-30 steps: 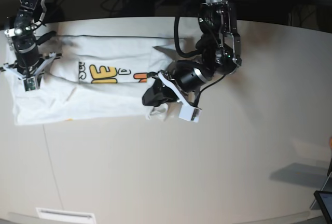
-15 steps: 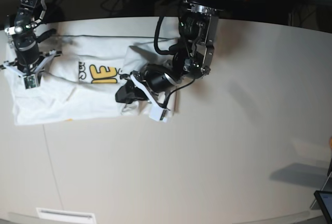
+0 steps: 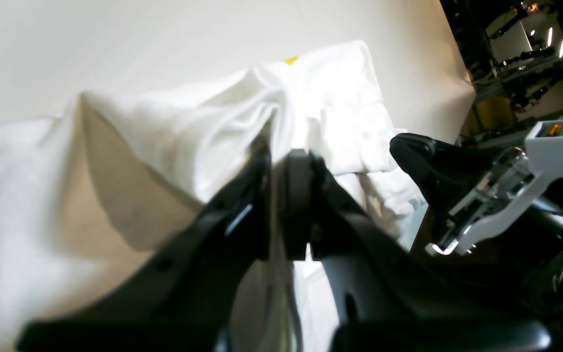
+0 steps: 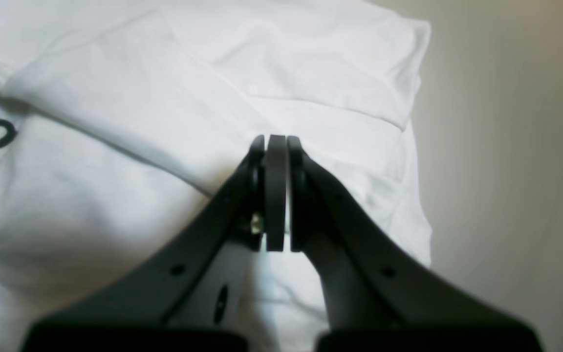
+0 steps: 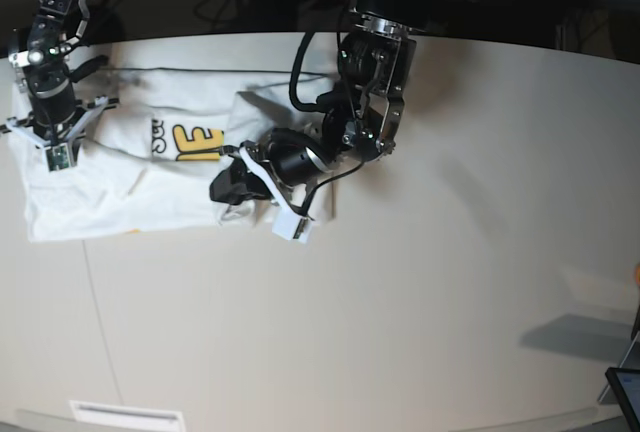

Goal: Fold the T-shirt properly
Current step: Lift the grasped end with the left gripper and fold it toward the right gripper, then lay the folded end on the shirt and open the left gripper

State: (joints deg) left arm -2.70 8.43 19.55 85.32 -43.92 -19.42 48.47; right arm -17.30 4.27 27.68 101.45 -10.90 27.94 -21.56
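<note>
1. t-shirt [image 5: 140,177] lay across the table [image 5: 450,272] toward ten o'clock in the base view, partly folded, with yellow print showing near its middle.
2. left gripper [image 3: 286,195] was clamped on a bunched fold of white cloth, its jaws nearly together with fabric pinched between them; in the base view it sat low at the shirt's three o'clock edge.
3. right gripper [image 4: 275,190] had its jaws pressed together with nothing between them, its tips well above the cloth at the shirt's nine o'clock end [image 4: 311,88].
4. risk, as a judgement: the pinched fold looked thick and uneven, so carrying it toward nine o'clock could drag the layer underneath and leave a crooked fold.
5. another risk: the cloth could slip out of the left pinch if the far end, which nothing gripped, shifted under the pull.
</note>
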